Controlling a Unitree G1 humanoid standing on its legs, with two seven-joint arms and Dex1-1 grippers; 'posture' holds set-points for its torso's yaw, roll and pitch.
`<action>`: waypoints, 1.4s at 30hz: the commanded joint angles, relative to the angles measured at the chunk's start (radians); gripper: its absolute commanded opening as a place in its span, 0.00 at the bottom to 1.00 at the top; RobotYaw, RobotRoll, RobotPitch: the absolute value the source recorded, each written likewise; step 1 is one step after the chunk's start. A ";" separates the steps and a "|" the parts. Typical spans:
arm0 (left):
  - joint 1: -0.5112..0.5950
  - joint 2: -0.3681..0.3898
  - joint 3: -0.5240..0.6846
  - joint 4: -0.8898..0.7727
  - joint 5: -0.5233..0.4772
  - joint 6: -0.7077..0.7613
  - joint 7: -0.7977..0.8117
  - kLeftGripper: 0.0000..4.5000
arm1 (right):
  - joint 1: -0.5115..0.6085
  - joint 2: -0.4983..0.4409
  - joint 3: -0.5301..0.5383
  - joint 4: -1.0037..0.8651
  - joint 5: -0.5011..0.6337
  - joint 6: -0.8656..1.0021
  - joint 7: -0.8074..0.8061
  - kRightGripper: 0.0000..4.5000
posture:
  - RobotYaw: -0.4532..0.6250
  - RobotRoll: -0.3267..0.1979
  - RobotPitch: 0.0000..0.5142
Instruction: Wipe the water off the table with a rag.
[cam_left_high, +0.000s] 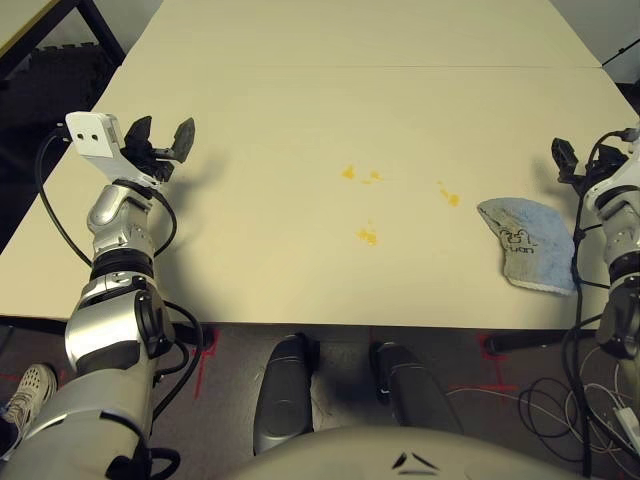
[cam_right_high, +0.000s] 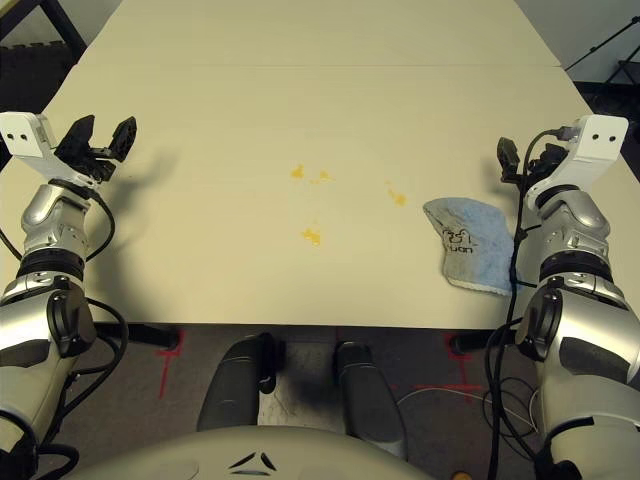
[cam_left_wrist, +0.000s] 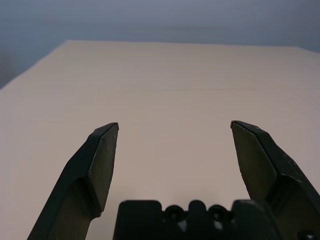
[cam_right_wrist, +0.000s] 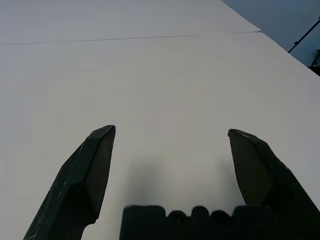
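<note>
Both grippers stand wide open and empty above the bench (cam_left_high: 300, 120). The rag (cam_right_high: 468, 243) lies just inward of the right gripper (cam_right_high: 513, 160), nearer the robot; water (cam_left_high: 367, 236) spots sit beyond it, between both grippers. Recommended: right gripper descends, pinches the rag firmly, sweeps inward.

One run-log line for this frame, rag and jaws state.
rag: flat on table, right side, untouched | water: unwiped spots mid-table | left gripper: open, empty | right gripper: open, empty
</note>
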 joint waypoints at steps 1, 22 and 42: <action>0.059 -0.003 -0.019 -0.088 -0.039 0.054 -0.125 1.00 | -0.002 0.004 0.001 0.006 0.005 -0.008 -0.007 1.00 | 0.56 0.62 0.30; 0.361 0.089 -0.219 -0.471 -0.060 0.029 -0.671 1.00 | -0.051 -0.025 0.022 0.018 0.001 0.088 0.092 1.00 | 0.60 0.62 0.33; 0.328 0.056 -0.262 -0.404 -0.050 -0.046 -0.661 1.00 | 0.063 -0.300 0.277 -0.259 -0.037 0.624 0.858 1.00 | 0.57 0.62 0.32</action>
